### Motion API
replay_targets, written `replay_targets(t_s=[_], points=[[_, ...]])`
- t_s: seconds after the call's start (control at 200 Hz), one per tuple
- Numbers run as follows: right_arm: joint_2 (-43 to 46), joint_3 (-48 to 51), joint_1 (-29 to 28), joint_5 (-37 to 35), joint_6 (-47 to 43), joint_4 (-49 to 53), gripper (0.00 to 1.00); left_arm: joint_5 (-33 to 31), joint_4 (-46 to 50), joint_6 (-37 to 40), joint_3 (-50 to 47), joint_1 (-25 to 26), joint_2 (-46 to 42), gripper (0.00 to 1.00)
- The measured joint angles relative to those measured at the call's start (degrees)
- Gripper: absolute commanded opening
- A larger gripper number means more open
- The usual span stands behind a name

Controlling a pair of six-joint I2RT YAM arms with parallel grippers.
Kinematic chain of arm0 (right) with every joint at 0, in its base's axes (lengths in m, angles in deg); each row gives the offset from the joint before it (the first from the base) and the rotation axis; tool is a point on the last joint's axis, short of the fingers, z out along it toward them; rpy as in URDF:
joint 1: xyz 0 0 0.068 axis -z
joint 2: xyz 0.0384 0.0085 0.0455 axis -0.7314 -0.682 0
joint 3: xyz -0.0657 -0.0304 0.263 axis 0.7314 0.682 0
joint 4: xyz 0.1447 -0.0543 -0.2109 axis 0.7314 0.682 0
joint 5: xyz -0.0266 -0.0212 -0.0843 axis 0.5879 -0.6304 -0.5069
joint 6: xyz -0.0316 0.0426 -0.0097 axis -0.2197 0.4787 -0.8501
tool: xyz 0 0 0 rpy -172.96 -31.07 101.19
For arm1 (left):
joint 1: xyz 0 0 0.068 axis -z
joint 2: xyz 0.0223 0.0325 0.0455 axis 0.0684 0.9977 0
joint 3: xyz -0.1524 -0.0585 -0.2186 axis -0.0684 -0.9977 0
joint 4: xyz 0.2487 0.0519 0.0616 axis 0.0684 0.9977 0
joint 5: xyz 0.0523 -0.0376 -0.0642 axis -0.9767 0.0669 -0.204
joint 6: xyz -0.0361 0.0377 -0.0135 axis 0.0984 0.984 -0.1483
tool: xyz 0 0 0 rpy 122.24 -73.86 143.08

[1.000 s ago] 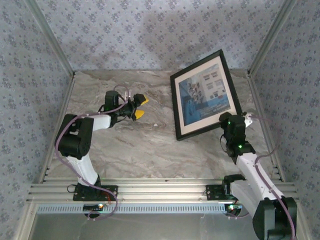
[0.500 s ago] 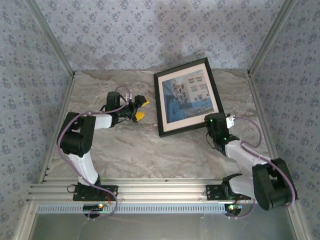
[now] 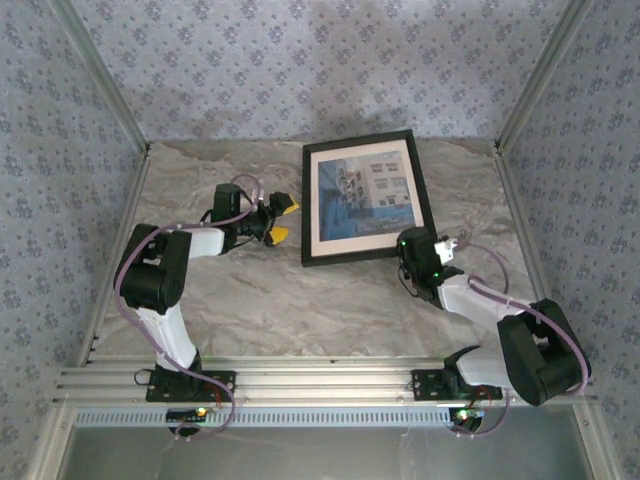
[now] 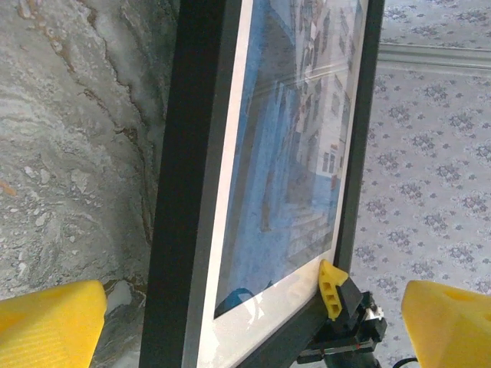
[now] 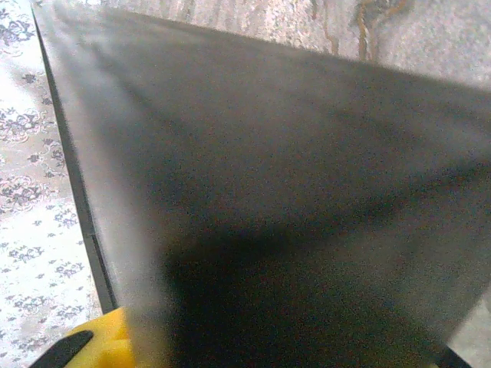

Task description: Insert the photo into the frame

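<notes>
The black frame stands tilted up over the back middle of the table, with the photo of blue-and-white buildings and its cream border behind the glass. My right gripper is shut on the frame's lower right corner. In the left wrist view one of its yellow fingers presses on the front of that corner. The right wrist view looks along the frame's dark back, beside a yellow finger. My left gripper is open just left of the frame's left edge, which lies just beyond its fingertips.
The marble tabletop is boxed in by patterned walls on the left, back and right. An aluminium rail runs along the near edge, where both arm bases are bolted.
The right arm has carried the frame left and downward, turning it squarer, until its left edge came close to the open left gripper. The left arm has stayed nearly still.
</notes>
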Motion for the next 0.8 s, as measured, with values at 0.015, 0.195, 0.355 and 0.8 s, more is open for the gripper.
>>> replay_targets(t_s=[0.015,0.195,0.355,0.8], points=[[-0.1,0.0,-0.1,0.0,0.3,0.1,0.31,0.0,0.0,0.0,0.0,0.0,0.0,0.99],[-1.3,0.2,-0.6,-0.3,0.8,6.5,0.53,0.0,0.1,0.0,0.2,0.0,0.0,0.99],[-1.0,0.7,-0.6,-0.4,-1.1,16.3,0.65,-0.2,0.7,0.0,0.2,0.0,0.0,0.99],[2.3,-10.3,6.2,6.8,-29.5,28.3,0.89,-0.5,2.6,0.6,0.2,-1.4,0.0,0.99]])
